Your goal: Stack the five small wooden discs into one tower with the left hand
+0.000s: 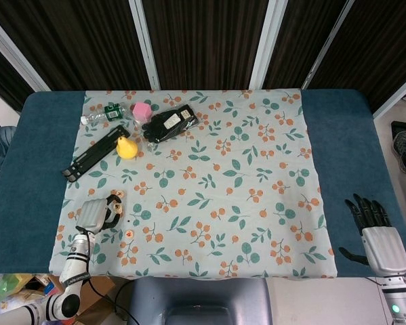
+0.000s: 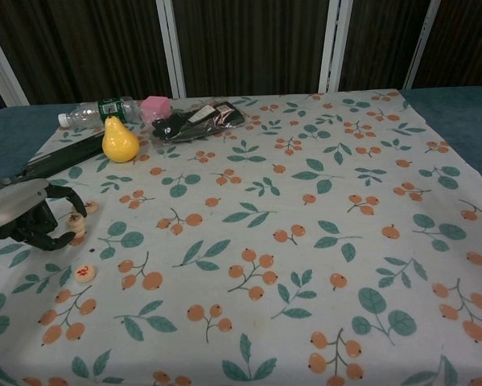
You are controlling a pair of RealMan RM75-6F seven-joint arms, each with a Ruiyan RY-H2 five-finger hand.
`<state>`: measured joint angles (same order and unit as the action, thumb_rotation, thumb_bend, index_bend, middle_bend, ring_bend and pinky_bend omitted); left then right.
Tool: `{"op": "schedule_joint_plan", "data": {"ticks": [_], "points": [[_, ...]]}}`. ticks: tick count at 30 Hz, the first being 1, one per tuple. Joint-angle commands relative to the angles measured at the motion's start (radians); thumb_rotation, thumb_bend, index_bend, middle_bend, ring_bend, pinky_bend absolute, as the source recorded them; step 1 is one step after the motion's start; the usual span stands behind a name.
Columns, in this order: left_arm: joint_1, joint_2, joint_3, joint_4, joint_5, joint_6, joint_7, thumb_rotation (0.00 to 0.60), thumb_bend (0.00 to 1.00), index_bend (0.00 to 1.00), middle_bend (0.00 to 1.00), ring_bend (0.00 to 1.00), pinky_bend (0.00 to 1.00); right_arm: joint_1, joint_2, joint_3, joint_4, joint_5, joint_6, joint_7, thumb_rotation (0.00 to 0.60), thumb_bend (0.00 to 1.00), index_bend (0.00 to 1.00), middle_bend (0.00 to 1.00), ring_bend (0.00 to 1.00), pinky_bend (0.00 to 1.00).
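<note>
Wooden discs (image 2: 76, 226) sit stacked pale and short, left hand (image 2: 31, 219) curled around them near the cloth's (image 2: 305, 265) left edge; right hand (image 1: 375, 230) lies released off-cloth.

The head view looks almost straight down from high up, so the whole tabletop (image 1: 47, 169) and the flowery cloth (image 1: 209, 183) fit in. The chest view sits low at the near edge, looks across to the far edge, and is much closer. Both see the cloth, the yellow pear (image 1: 127, 147) (image 2: 119, 141) and the left hand (image 1: 94, 214) (image 2: 27, 217).
</note>
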<state>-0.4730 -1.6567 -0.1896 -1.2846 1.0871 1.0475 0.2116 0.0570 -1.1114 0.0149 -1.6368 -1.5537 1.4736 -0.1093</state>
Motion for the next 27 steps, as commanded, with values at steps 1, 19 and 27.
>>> {"op": "schedule_joint_plan", "data": {"ticks": [1,19,27], "points": [[-0.002,0.006,0.004,-0.008,-0.006,-0.007,0.007,0.6,0.41,0.37,1.0,1.0,1.0,0.0,0.0,0.0,0.0,-0.001,0.001,0.0,0.6,0.08,0.0,0.0,0.0,0.0],[-0.002,0.017,0.013,-0.025,0.003,0.003,-0.006,0.6,0.41,0.37,1.0,1.0,1.0,-0.001,-0.002,0.0,0.0,0.001,0.0,-0.004,0.6,0.08,0.0,0.0,0.0,0.0],[0.004,0.049,-0.001,-0.072,0.024,0.022,-0.055,0.6,0.41,0.37,1.0,1.0,1.0,-0.003,-0.002,0.001,-0.001,0.001,0.003,-0.003,0.6,0.08,0.0,0.0,0.0,0.0]]}}
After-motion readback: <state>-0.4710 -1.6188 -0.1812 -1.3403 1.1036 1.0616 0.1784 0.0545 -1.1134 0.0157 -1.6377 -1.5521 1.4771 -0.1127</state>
